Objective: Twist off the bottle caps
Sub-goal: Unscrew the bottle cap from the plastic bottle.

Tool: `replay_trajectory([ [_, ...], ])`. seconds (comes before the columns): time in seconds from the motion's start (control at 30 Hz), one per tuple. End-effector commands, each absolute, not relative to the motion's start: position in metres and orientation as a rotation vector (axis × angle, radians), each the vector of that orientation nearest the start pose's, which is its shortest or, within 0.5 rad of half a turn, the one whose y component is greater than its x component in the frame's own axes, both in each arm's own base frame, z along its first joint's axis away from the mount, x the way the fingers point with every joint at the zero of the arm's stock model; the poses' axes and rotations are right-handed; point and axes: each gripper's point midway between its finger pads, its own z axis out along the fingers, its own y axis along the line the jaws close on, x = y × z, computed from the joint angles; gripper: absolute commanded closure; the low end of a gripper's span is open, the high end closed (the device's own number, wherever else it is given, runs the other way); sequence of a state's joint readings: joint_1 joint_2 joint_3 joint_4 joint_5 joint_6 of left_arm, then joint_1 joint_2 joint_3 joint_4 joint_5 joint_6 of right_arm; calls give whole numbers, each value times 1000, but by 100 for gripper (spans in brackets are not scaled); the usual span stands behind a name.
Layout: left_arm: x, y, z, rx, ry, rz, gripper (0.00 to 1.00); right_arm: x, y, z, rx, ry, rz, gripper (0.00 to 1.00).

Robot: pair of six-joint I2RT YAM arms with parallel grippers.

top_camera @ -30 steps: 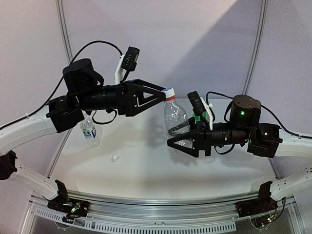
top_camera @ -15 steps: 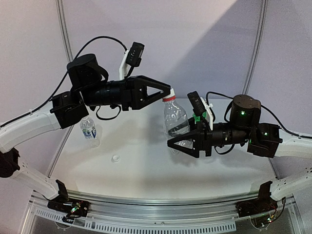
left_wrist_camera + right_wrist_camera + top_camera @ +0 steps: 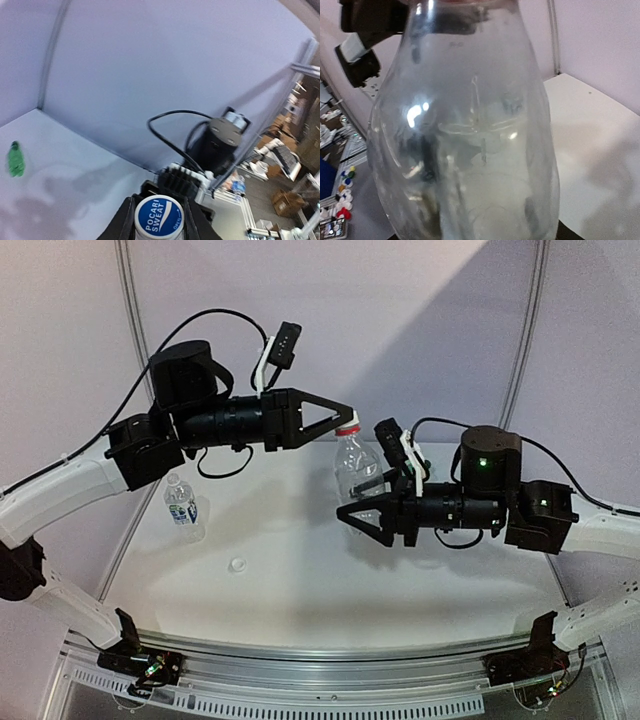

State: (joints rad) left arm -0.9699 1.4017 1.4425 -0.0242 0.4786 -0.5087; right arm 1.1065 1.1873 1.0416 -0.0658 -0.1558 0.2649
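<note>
A clear unlabelled bottle (image 3: 357, 465) is held upright in the air, my right gripper (image 3: 362, 508) shut round its lower body. In the right wrist view the bottle (image 3: 465, 140) fills the frame and hides the fingers. My left gripper (image 3: 349, 421) is shut on its white cap (image 3: 347, 429). The left wrist view shows that cap (image 3: 159, 218), blue-printed on top, pinched between both black fingers (image 3: 119, 226). A labelled bottle (image 3: 182, 506) stands at the table's left with its neck bare. A loose white cap (image 3: 237, 564) lies near it. A green bottle (image 3: 15, 159) lies far off on the table.
The white table (image 3: 300, 580) is backed by lilac walls with a metal upright (image 3: 133, 300) at the left corner. The right arm's motor housing (image 3: 220, 135) and cable sit just beyond the held bottle. An aluminium rail (image 3: 330, 652) runs along the near edge.
My left gripper has shut onto the cap of the held bottle, and its arm has moved back a little. The right arm has shifted slightly back with the bottle.
</note>
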Motion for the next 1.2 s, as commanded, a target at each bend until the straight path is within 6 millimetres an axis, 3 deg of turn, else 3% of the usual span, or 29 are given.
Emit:
replay_trajectory([
  [0.0, 201, -419, 391, 701, 1908, -1361, 82, 218, 358, 303, -740, 1854, 676, 100],
  [0.13, 222, -409, 369, 494, 2048, -1250, 83, 236, 354, 301, -672, 1874, 574, 100],
  [0.3, 222, -407, 364, 451, 2073, -1245, 79, 237, 356, 300, -660, 1871, 582, 100],
  [0.6, 217, -410, 378, 459, 1998, -1319, 47, 231, 353, 303, -650, 1838, 642, 100],
  [0.8, 213, -407, 399, 457, 1922, -1351, 32, 227, 349, 304, -639, 1821, 658, 100],
  [1.0, 206, -384, 425, 489, 1816, -1303, 11, 218, 341, 312, -641, 1771, 709, 100],
  [1.17, 179, -367, 456, 630, 1622, -1348, 1, 181, 347, 331, -781, 1623, 917, 100],
])
